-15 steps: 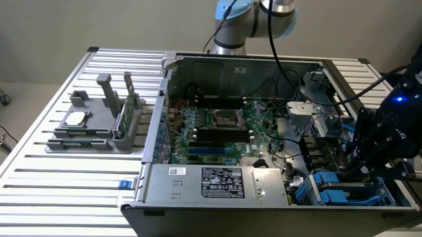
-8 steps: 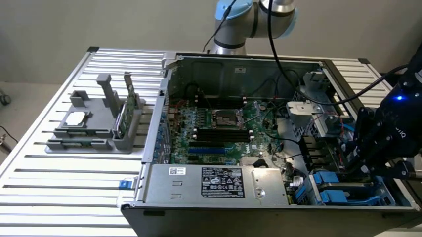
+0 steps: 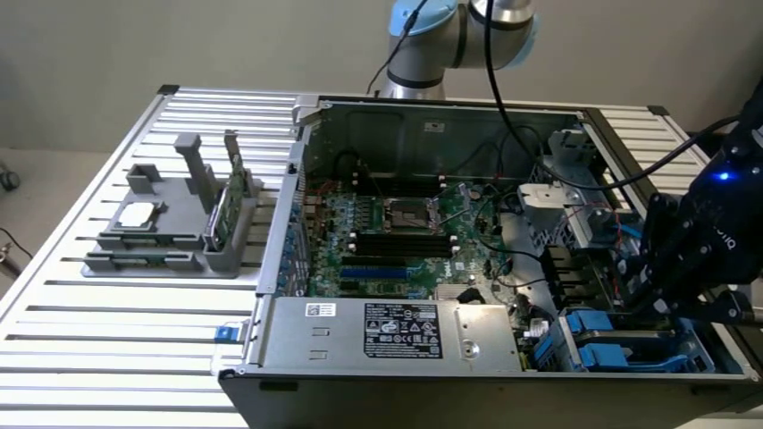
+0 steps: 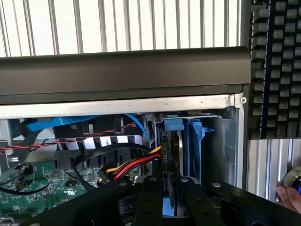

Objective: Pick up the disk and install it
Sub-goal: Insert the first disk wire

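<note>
The claw (image 4: 165,197) is down inside the open computer case (image 3: 417,125), at its drive-bay corner on the exterior view's right. Its two black fingers (image 4: 148,202) stand close together, clamped on the edge of the disk (image 4: 165,155), which stands on edge between them and reaches from the fingertips into the bay ahead.

The disk shows as a thin dark slab with a silver-grey rim, and a blue plastic carrier (image 4: 173,125) caps its far end. Just beside it sits a second blue carrier (image 4: 195,141), upright in the neighbouring slot. In the exterior view the blue parts of the drive bay (image 3: 608,344) lie just below the claw.

Close on one side of the fingers, a bundle of red, yellow and black wires (image 4: 131,165) curves across, with a twisted red-black pair (image 4: 70,141) and a blue cable (image 4: 138,125) further off. The green motherboard (image 3: 394,232) lies beyond them. Ahead of the claw rises the case's dark side wall (image 4: 122,70). Well away from the claw, a grey fixture (image 3: 179,223) rests on the slatted table (image 3: 107,340). A keyboard (image 4: 277,66) lies outside the case, and a person's fingertips (image 4: 289,197) show near it.
</note>
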